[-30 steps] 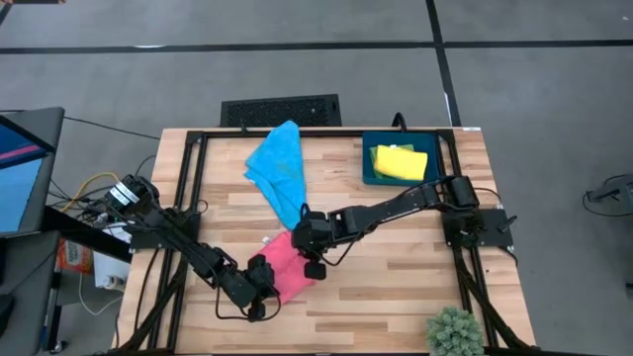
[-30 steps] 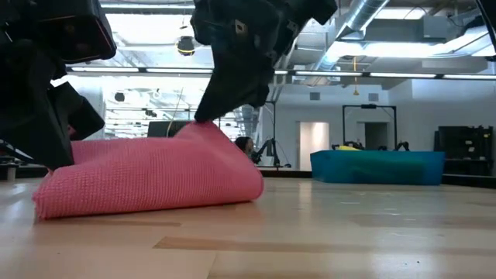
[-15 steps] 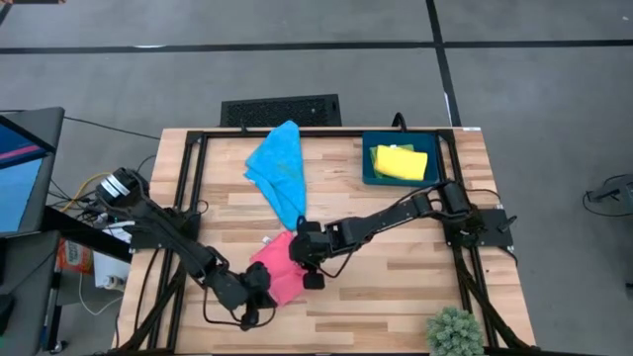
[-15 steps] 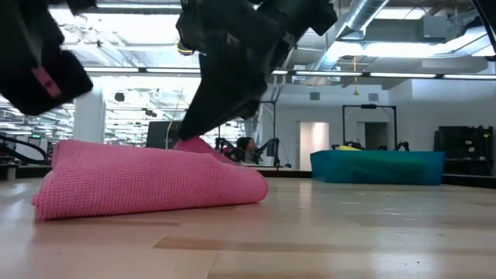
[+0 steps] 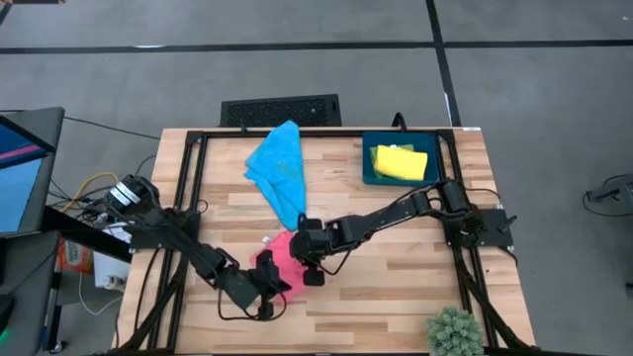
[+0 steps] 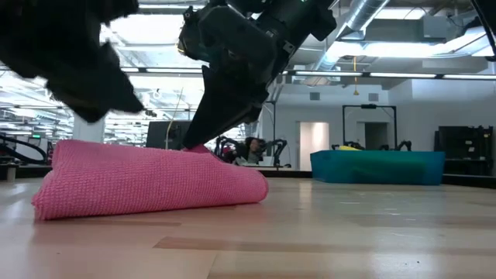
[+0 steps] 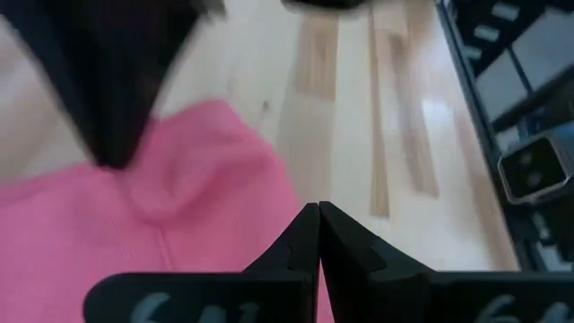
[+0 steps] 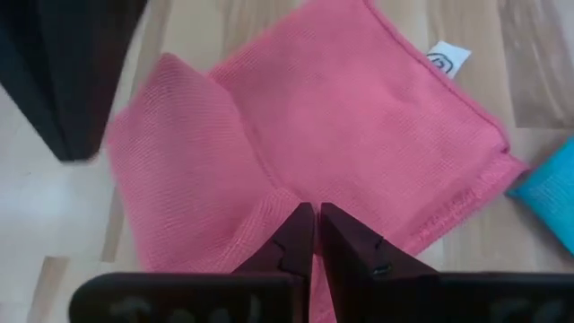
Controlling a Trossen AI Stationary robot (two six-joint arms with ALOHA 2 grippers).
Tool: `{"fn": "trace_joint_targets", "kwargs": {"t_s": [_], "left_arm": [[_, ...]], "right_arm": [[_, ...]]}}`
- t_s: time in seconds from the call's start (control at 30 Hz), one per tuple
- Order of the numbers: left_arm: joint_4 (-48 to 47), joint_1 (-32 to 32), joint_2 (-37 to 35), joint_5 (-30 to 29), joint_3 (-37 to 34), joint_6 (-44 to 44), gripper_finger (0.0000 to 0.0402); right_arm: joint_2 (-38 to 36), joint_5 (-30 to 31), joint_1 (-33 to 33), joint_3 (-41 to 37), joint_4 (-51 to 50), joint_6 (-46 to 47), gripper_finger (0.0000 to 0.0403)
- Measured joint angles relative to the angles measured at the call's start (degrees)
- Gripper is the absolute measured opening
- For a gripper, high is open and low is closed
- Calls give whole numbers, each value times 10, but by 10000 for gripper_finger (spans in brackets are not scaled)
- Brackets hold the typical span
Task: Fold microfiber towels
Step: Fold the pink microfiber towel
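I see the pink towel (image 5: 284, 265) mid-table, part folded. My right gripper (image 8: 316, 235) pinches its fold; my left gripper (image 7: 318, 235), closed and empty, hovers above its near edge. Bare wooden table (image 5: 396, 287) lies nearside.

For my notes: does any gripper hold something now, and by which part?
The right gripper pinches a fold of the pink towel. The left gripper is shut, holding nothing.

1. Pink towel (image 5: 284, 265), plain, fine waffle-like weave, white tag at one corner; beside the sky-blue towel (image 5: 279, 169)
2. Yellow towel (image 5: 400, 161) inside dark blue tray (image 5: 368, 160)
3. Pale striped wood table (image 5: 396, 267); black frame
4. Dark grippers over the pink towel
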Motion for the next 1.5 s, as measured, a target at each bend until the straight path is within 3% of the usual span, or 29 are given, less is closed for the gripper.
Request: {"fn": "trace_joint_targets", "kwargs": {"t_s": [0.3,0.63,0.87,1.07,1.33,1.5], "left_arm": [[-30,-11,70,80,1,-86,0],[-45,-19,71,64,2,-127,0],[-48,-19,59,59,6,-134,0],[-53,-19,48,47,11,-117,0],[-92,-21,49,49,11,-126,0],[-115,-21,50,49,11,-127,0]], "right_arm": [[0,0,-13,0,-11,0,49],[-23,-4,-32,0,-48,14,49],[-55,-6,3,0,-25,20,49],[-15,-5,53,-1,30,6,49],[57,-5,53,-1,33,20,49],[62,-10,47,2,26,26,49]]}}
